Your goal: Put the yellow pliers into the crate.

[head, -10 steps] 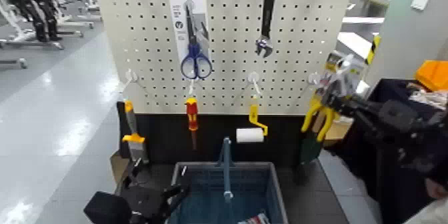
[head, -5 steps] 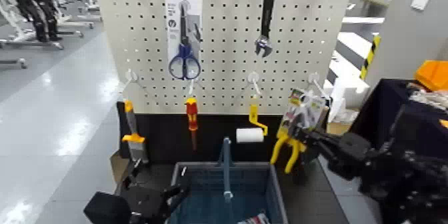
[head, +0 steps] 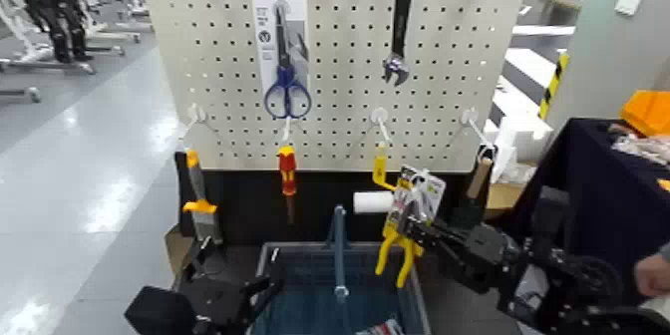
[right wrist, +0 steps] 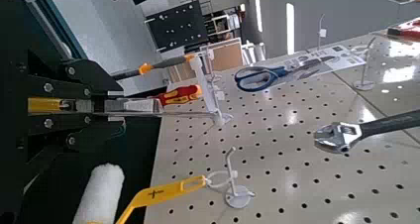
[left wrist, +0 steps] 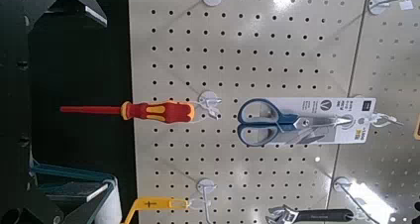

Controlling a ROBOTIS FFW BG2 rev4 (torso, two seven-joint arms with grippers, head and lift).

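The yellow pliers (head: 401, 242), on their grey-white card, hang from my right gripper (head: 420, 229), which is shut on the card. They are held upright just above the right rim of the blue-grey crate (head: 299, 251), in front of the pegboard's lower edge. In the right wrist view the pliers (right wrist: 45, 105) show edge-on between the fingers. My left gripper (head: 257, 291) is parked low at the crate's left side, open and empty.
The pegboard (head: 339, 70) holds blue scissors (head: 286, 95), a black wrench (head: 398, 30), a red screwdriver (head: 287, 171), a yellow-handled paint roller (head: 375, 199) and a yellow-and-grey brush (head: 198, 204). A dark table (head: 608, 189) stands at the right. A person's hand (head: 653, 274) is at the right edge.
My right arm has carried the pliers from the right edge of the pegboard down and to the left, to just above the crate's right rim. The left arm has not moved.
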